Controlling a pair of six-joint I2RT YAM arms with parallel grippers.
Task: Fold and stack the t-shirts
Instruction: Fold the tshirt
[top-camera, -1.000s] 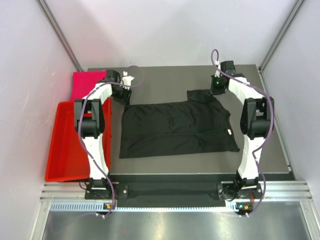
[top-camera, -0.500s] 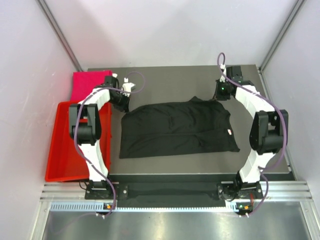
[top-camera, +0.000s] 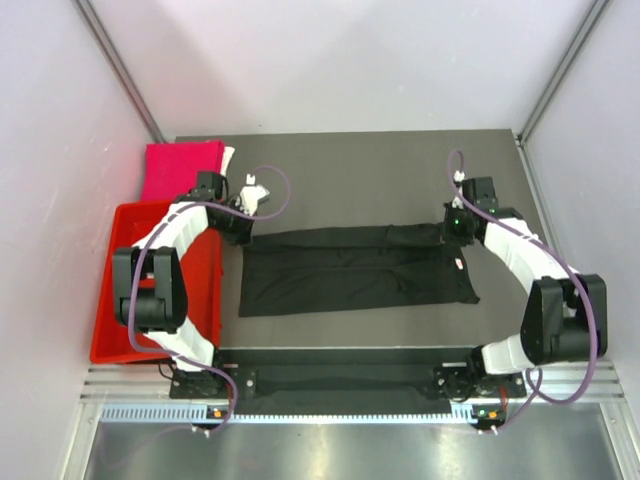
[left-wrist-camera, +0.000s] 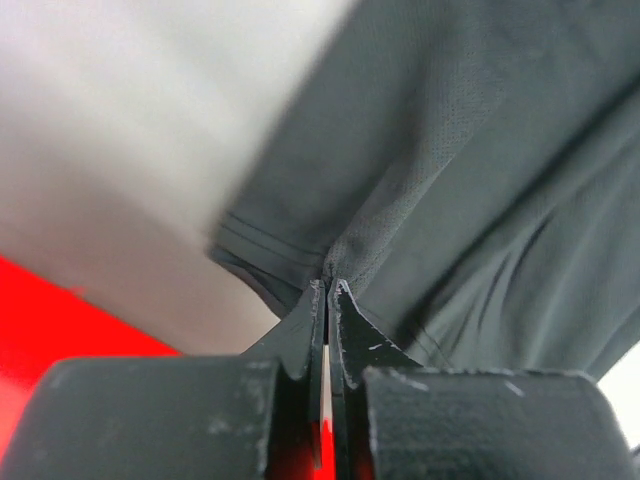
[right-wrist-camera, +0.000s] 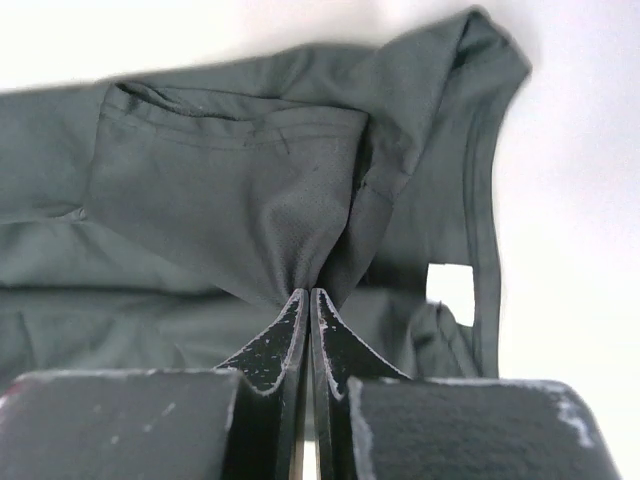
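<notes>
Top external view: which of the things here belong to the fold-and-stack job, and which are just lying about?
Part of the job:
- black t-shirt, pinched at one end by the left tool and at the other by the right tool
- pink folded t-shirt at the far left

Lying about:
- red tray, left of the black t-shirt

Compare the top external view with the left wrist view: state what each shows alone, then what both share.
Top external only: the whole black t-shirt drawn into a long band, the folded pink t-shirt at the far left corner, and the right tool at the band's right end. Left wrist only: the left tool pinched shut on a hemmed corner, with stitching and weave visible. Both: the black t-shirt, the left tool and the red tray.
</notes>
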